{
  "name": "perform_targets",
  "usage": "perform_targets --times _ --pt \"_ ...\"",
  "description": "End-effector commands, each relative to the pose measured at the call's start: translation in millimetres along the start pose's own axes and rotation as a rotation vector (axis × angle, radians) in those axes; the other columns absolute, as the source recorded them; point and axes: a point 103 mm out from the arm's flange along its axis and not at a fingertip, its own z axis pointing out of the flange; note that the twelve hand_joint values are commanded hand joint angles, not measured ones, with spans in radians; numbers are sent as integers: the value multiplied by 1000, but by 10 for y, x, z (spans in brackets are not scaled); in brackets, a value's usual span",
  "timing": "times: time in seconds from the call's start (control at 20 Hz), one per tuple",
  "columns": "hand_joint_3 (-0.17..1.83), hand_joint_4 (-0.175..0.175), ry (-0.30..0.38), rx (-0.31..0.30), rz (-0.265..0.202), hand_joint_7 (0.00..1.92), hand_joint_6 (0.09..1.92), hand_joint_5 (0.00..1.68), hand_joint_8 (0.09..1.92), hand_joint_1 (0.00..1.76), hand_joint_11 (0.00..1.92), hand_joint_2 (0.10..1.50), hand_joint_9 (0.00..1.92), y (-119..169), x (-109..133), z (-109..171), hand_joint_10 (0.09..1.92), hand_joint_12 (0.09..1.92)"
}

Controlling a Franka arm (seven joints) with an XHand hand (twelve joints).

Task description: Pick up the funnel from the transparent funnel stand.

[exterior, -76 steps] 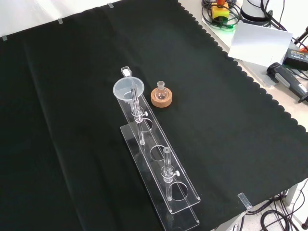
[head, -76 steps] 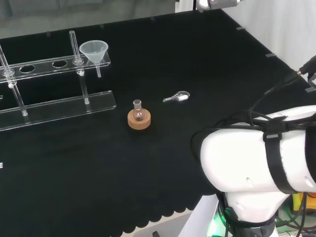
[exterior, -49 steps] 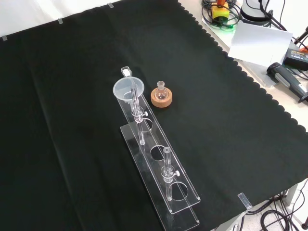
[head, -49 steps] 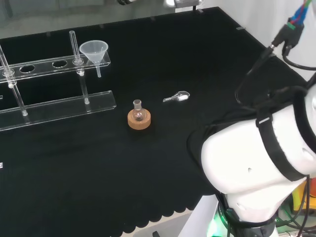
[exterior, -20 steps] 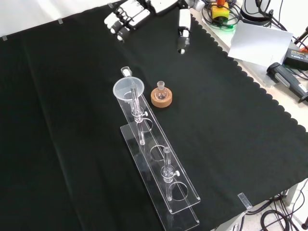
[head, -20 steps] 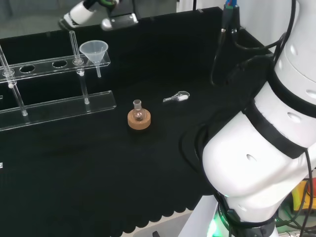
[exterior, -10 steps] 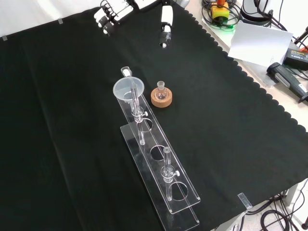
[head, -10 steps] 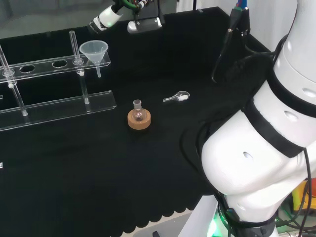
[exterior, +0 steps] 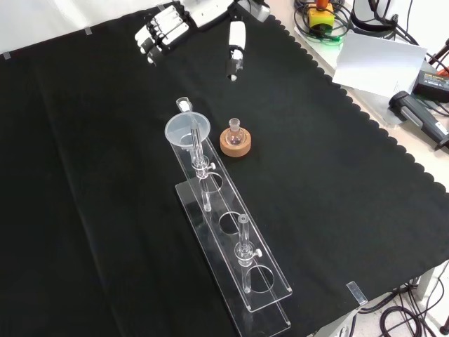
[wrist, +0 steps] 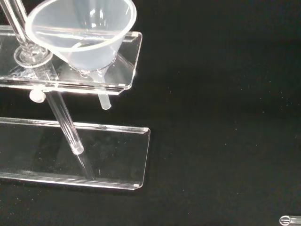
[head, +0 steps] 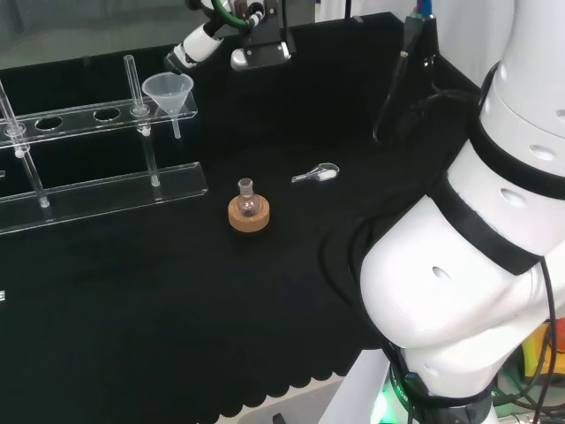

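A clear funnel (head: pixel 169 89) sits in the end hole of the transparent stand (head: pixel 79 117), its stem hanging below the upper shelf. In the front view the funnel (exterior: pixel 187 130) is at the far end of the stand (exterior: pixel 279 282). The hand (head: pixel 247 31) hovers open in the air beyond the funnel, apart from it; in the front view the hand (exterior: pixel 200 14) has straight fingers (exterior: pixel 158 29) and its thumb spread wide. The wrist view looks down on the funnel (wrist: pixel 82 33) and the stand's base plate (wrist: pixel 122 160).
A small round flask on a cork ring (head: pixel 248 210) stands beside the stand's funnel end, also seen in the front view (exterior: pixel 235 138). A small clear scoop-like piece (head: pixel 316 174) lies on the cloth. The arm's white links (head: pixel 477 265) rise at the head view's right.
The hand has come into view and drawn nearer to the funnel end of the stand; the arm's links have swung. Funnel, stand and flask have not moved.
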Motion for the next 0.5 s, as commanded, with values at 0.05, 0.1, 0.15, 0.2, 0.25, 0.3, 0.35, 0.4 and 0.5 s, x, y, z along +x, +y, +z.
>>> perform_targets --times 0.05,0.1,0.15,0.2,0.25,0.3,0.35,0.4,0.5 --pt "32 4 -2 9 -5 0 87 0 87 501 0 675 0 43 152 52 87 87" --pt "32 4 0 11 -6 0 87 0 87 501 0 676 0 51 181 64 87 87" --pt "32 4 4 13 -6 0 87 0 87 501 0 676 0 59 192 76 87 87" --pt "32 4 6 15 -4 0 87 0 87 501 0 677 0 67 209 87 87 87" --pt "32 4 10 18 -3 0 87 0 87 501 0 677 0 75 219 99 87 87" --pt "32 4 16 20 -1 0 87 0 87 501 0 677 0 81 239 117 87 87" --pt "32 4 23 21 -2 0 87 0 87 501 0 678 0 83 241 136 87 87" --pt "32 4 26 22 -2 0 87 0 87 501 0 678 0 90 258 162 87 87" --pt "32 4 41 48 12 0 87 0 87 502 0 679 0 115 278 214 87 87"
